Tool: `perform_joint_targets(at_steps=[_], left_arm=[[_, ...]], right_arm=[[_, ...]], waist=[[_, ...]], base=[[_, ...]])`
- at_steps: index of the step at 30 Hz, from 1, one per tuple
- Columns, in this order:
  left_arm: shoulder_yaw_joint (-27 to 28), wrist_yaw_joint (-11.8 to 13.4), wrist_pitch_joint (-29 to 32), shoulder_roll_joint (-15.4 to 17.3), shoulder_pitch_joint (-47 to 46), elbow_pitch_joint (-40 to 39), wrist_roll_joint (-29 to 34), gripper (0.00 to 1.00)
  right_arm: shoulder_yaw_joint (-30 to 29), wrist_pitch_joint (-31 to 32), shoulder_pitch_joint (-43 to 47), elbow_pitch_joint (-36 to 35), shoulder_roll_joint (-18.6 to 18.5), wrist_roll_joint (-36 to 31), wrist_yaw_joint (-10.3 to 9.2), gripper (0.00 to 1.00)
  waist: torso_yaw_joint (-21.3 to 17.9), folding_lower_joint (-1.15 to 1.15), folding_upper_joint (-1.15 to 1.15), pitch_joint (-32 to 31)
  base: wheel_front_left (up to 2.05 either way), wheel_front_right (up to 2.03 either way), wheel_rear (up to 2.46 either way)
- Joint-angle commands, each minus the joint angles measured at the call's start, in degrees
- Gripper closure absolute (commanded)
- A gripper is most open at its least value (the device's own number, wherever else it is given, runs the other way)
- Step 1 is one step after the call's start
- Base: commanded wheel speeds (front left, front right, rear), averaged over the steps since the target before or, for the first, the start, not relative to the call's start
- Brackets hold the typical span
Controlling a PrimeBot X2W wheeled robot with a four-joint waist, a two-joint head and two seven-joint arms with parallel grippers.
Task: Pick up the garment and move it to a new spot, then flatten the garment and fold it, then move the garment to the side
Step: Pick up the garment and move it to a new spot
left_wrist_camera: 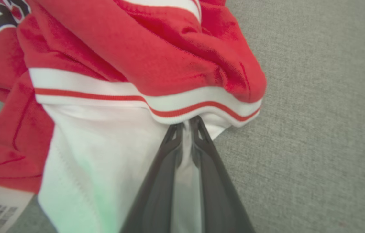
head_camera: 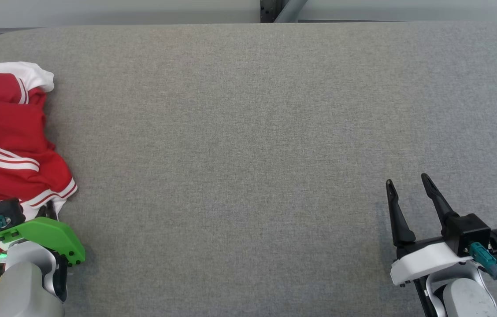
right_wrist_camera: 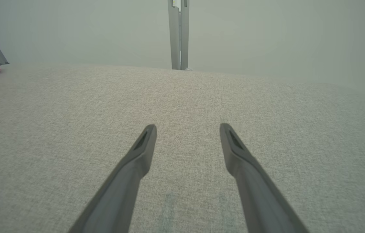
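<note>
Red garment lies bunched, lengthwise near to far.

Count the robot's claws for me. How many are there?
2. The left gripper pinches the red and white garment at the left edge of the grey table. The right gripper is open above its lower right.
</note>
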Motion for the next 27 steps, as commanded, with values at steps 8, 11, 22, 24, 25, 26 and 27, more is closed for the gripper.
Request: perform_joint_targets(at_steps=[8,11,22,24,25,26,27], left_arm=[[-1.5,-1.5,-7.5,0.0,-2.9,1.7,0.0,1.00],[-2.4,-2.0,-9.2,-1.2,-3.1,-1.0,0.1,1.00],[-11.9,-3.5,-8.4,-6.6,-0.2,-22.7,1.3,1.00],[-14.8,-3.6,-6.8,-7.3,0.6,-28.2,1.1,1.00],[-16.5,-3.7,-5.8,-7.6,1.1,-31.0,1.1,1.00],[-18.2,-3.8,-4.8,-7.9,1.6,-33.8,0.7,1.00],[-19.9,-3.8,-3.8,-8.1,2.0,-36.7,0.3,1.00]], right_arm=[[-0.8,-0.2,1.2,0.1,-0.2,0.5,-0.02,0.00],[-0.8,-0.2,2.1,0.4,-0.2,0.8,-0.02,0.00],[1.4,-0.2,4.3,1.1,-0.2,2.5,-0.02,0.00],[1.8,-0.2,4.4,1.2,-0.2,2.7,-0.02,0.00],[1.8,-0.2,4.5,1.1,-0.2,2.8,-0.02,0.00],[1.8,-0.2,4.7,1.1,-0.2,2.8,-0.02,0.00],[1.8,-0.2,4.7,1.1,-0.2,2.9,-0.02,0.00]], waist=[[0.1,0.00,0.00,-2.0],[0.8,0.00,0.00,-3.4],[1.2,0.00,0.00,-8.3],[0.7,0.00,0.00,-8.8],[0.4,0.00,0.00,-8.9],[0.0,0.00,0.00,-9.0],[-0.4,0.00,0.00,-9.0]], base=[[0.00,0.00,0.00],[0.00,0.00,0.00],[0.00,0.00,0.00],[0.00,0.00,0.00],[0.00,0.00,0.00],[0.00,0.00,0.00],[0.00,0.00,0.00]])
